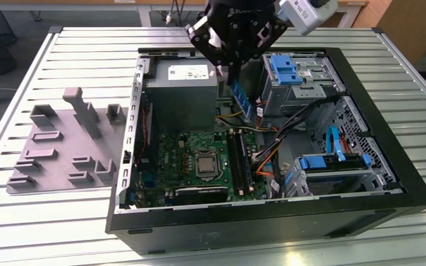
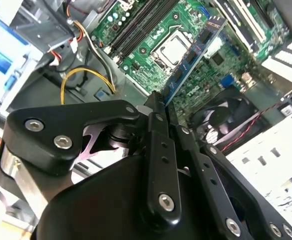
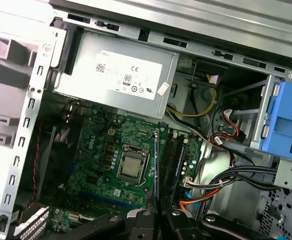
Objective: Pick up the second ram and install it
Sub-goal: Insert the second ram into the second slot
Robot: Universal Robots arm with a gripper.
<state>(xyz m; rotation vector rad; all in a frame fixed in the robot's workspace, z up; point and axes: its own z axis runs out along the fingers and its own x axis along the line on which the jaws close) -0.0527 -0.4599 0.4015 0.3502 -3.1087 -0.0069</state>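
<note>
The second ram is held in the air inside the open computer case. It is clamped by its upper end in the closed hand and hangs slanted, beside the power supply and above the far end of the motherboard. In the second wrist view the stick is seen running out from between the fingertips, with its dark chips facing the camera. In the first wrist view only its thin edge is presented, just beside the long black slots.

The pick-up is judged to be done and the install step to be in hand – the stick is carried but not yet seated, well clear of the slots. That one of those slots is already filled can be told from the exterior view. For seating, the stick's long edge would have to be brought level and parallel to a free slot, and bundled cables lie close on the exterior view's right of the slots, so little side room is left.

The case is laid on its side on a slatted metal table. A grey fixture block is set near it on the exterior view's left. Beyond the table, a floor and wooden furniture are glimpsed.
</note>
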